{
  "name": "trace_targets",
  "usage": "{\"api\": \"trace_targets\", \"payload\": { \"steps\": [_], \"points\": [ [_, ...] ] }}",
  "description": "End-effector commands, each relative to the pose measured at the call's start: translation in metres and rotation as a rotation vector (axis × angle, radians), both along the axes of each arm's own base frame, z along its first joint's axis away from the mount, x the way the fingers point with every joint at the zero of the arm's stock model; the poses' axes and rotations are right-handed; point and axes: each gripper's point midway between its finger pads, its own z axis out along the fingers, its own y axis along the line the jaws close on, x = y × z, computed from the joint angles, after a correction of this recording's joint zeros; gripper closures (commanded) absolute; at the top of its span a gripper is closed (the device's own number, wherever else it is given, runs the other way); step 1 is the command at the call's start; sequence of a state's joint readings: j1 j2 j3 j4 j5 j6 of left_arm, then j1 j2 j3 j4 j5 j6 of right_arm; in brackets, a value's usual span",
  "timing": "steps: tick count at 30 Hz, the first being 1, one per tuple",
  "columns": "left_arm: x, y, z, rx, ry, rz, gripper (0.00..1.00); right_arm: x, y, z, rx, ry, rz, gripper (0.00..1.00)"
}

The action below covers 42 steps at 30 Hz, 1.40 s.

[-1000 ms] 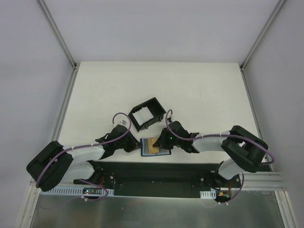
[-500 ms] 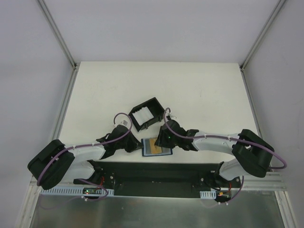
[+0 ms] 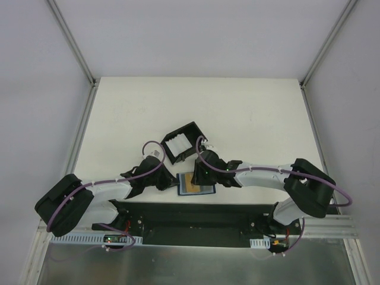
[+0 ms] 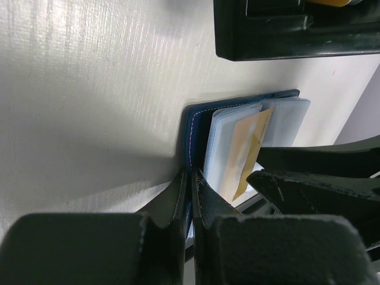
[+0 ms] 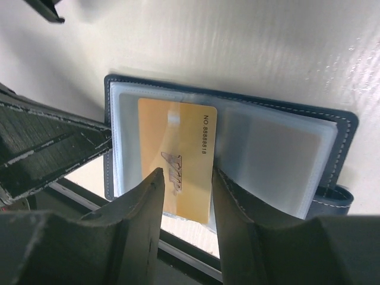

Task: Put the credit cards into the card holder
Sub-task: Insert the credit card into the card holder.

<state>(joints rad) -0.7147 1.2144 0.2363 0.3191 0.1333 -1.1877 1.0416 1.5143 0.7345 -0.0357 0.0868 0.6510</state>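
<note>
1. Change: left gripper [image 4: 191, 178] stays clamped on the left edge of the card holder [image 5: 270, 148]. Right gripper [image 5: 187, 173] has slid left over the past second and now sits over the holder.
2. Meaning: right arm looks set to push a card in, so insertion seems under way but unfinished.
3. Black box frame [image 3: 181, 142]: just beyond the holder on its far-left side, with pale contents too small to identify.
4. Card holder: lies open near the table's near edge, between the grippers. A gold credit card [image 5: 178, 136] is partly under a clear sleeve. Its other end lies within the holder's edges under the right jaws, which stand apart.
</note>
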Motion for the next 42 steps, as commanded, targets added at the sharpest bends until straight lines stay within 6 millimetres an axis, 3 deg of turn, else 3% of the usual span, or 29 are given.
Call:
{"api": "trace_targets", "payload": {
  "steps": [1,15,20,25,30,34,38,42],
  "points": [
    [-0.026,0.027,-0.035,0.151,0.101,-0.021,1.00,-0.010,0.004,-0.003,-0.047,0.001,0.101,0.60],
    [-0.025,0.025,-0.034,0.145,0.099,-0.026,1.00,-0.018,0.050,0.021,0.181,0.010,0.204,0.67],
    [-0.025,0.026,-0.032,0.142,0.088,-0.022,1.00,-0.012,0.038,0.018,0.136,-0.020,0.158,0.64],
    [-0.022,0.027,-0.026,0.131,0.061,-0.013,1.00,0.002,0.020,0.029,0.115,-0.102,0.116,0.62],
    [-0.020,0.026,-0.023,0.127,0.048,-0.010,1.00,0.004,0.030,0.044,0.205,-0.097,0.159,0.63],
    [-0.017,0.026,-0.018,0.121,0.025,-0.007,1.00,0.012,0.020,0.052,0.182,-0.128,0.117,0.58],
    [-0.012,0.026,-0.007,0.102,-0.022,0.003,1.00,0.031,-0.005,0.062,0.081,-0.205,0.046,0.56],
    [-0.009,0.028,0.000,0.106,-0.048,0.011,1.00,0.053,-0.017,0.090,0.063,-0.278,0.054,0.54]
  ]
}}
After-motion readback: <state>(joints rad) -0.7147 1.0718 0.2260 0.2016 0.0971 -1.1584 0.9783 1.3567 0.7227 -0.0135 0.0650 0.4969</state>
